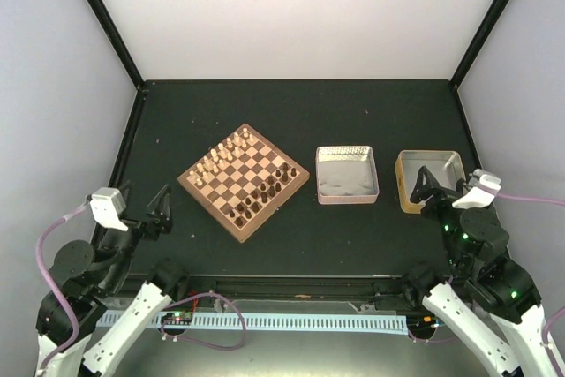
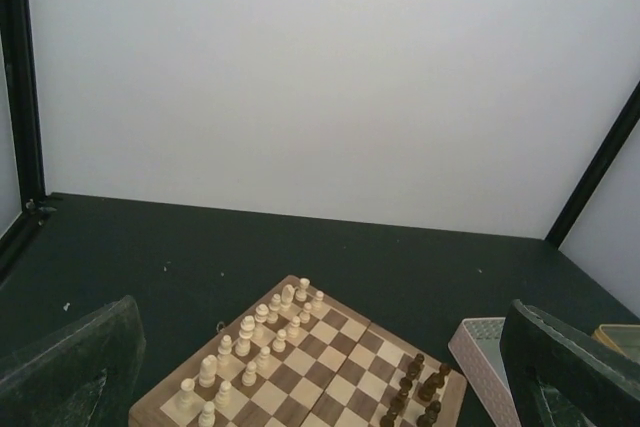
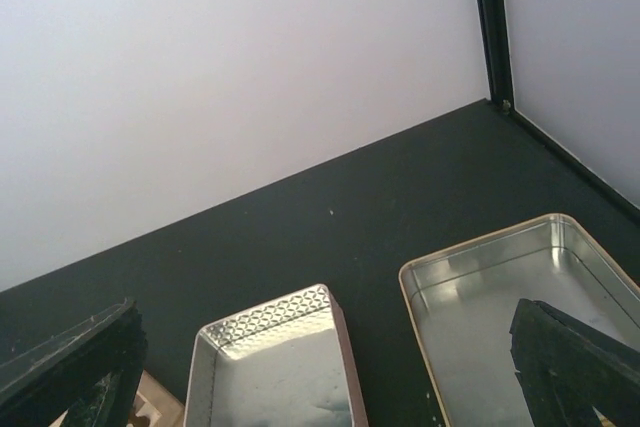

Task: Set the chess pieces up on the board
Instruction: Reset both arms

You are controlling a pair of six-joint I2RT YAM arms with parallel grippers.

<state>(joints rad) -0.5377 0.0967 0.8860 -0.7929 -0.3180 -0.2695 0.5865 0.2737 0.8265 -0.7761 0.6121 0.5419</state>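
The board (image 1: pixel 244 181) lies turned like a diamond left of the table's middle. Dark brown chess pieces (image 1: pixel 263 193) stand in two rows along its near right edge; they also show in the left wrist view (image 2: pixel 415 395). Pale cream pieces (image 1: pixel 221 157) stand in rows along the far left edge. My left gripper (image 1: pixel 152 215) is open and empty, left of the board near the table's front. My right gripper (image 1: pixel 430 192) is open and empty, over the near part of the gold-rimmed tin (image 1: pixel 430 179). Both wrist views show spread fingers (image 2: pixel 70 367) (image 3: pixel 575 362) with nothing between them.
A silvery tin (image 1: pixel 347 174) with a patterned rim stands right of the board, empty; it also shows in the right wrist view (image 3: pixel 270 367). The gold-rimmed tin (image 3: pixel 520 287) beside it is empty too. Black frame posts stand at the back corners.
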